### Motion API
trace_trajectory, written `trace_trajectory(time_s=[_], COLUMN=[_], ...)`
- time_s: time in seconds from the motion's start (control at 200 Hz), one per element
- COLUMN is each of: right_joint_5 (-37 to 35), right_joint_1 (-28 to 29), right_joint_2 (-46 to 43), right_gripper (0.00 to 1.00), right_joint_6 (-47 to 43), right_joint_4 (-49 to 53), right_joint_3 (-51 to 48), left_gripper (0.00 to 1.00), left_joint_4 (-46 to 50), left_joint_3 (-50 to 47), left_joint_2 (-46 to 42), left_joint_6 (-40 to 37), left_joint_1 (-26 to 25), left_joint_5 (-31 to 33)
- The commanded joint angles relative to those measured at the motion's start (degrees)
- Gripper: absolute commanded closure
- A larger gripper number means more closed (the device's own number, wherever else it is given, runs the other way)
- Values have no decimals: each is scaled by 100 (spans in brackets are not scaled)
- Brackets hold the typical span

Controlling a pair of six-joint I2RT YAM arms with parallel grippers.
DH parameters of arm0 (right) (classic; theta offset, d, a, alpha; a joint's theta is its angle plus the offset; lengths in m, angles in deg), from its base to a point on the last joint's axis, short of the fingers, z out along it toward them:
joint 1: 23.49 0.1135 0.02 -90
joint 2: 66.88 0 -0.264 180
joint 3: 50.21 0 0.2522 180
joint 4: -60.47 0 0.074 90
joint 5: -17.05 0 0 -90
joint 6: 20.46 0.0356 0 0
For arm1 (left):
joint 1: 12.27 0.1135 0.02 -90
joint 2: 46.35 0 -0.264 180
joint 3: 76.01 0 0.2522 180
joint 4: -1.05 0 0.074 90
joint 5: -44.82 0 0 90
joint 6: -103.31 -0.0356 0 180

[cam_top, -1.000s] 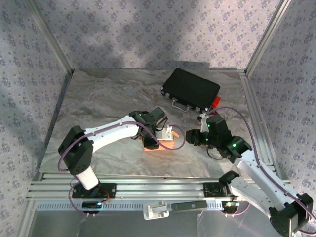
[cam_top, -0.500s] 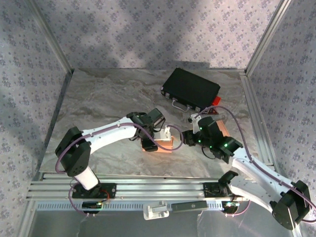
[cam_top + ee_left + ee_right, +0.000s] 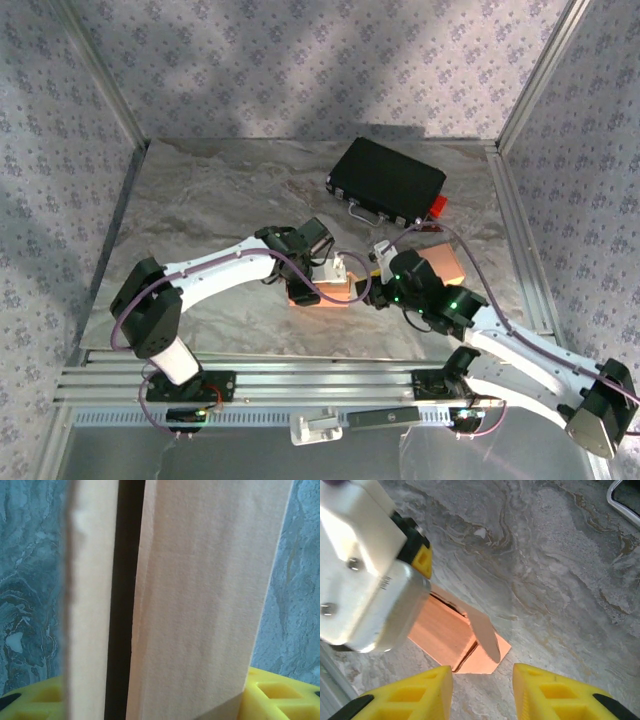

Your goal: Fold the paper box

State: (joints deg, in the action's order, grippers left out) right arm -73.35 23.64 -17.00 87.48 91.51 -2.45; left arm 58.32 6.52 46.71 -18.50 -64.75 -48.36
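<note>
On the marble table (image 3: 220, 200) the paper box (image 3: 318, 296) lay near the middle, at about 7 o'clock from the black case (image 3: 388, 180) and well apart from it. In the top view the left gripper (image 3: 336, 272) sat over the box's 9 o'clock end, its arm reaching in from 8 o'clock. The right gripper (image 3: 376, 272) hung just beside the box at 3 o'clock; contact could not be made out.

In the left wrist view two tan panels of the box stood upright and filled the space between the yellow fingers (image 3: 282, 696). A dark slit ran between the panels from 12 to 6 o'clock. The wider panel (image 3: 210, 595) lay toward 3 o'clock, and its lower edge met the finger on that side. The narrow panel toward 9 o'clock hid only the inner edge of the other finger. Whether those fingers pinched the paper or merely stood around it could not be told.

In the right wrist view the right fingers (image 3: 555, 692) stood parted with bare table between them, holding nothing. The box lay flat ahead of them toward 11 o'clock, its nearest corner just short of the gap. A pale flap (image 3: 485, 637) rose from its 3 o'clock edge. The left gripper's white body loomed over the box from 10 o'clock.

A loose brown sheet (image 3: 443, 262) lay at 3 o'clock from the box, beyond the right gripper.
</note>
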Motion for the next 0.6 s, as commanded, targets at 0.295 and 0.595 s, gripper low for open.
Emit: trace_trajectory(time_s=[0.295,0.595], right_joint_5=[-402,-295], right_joint_1=[238,237], right_joint_2=[512,923], right_gripper=[65,76], right_joint_6=[-491,-650], right_joint_4=[-32,-111], right_joint_3=[291,527], left_gripper=[41,42], left_joint_4=[72,0], left_joint_3=[-3,-49], left_joint_2=[-186,-212], left_joint_6=[26,50], left_joint_1=[27,28], left_joint_5=[-144,-122])
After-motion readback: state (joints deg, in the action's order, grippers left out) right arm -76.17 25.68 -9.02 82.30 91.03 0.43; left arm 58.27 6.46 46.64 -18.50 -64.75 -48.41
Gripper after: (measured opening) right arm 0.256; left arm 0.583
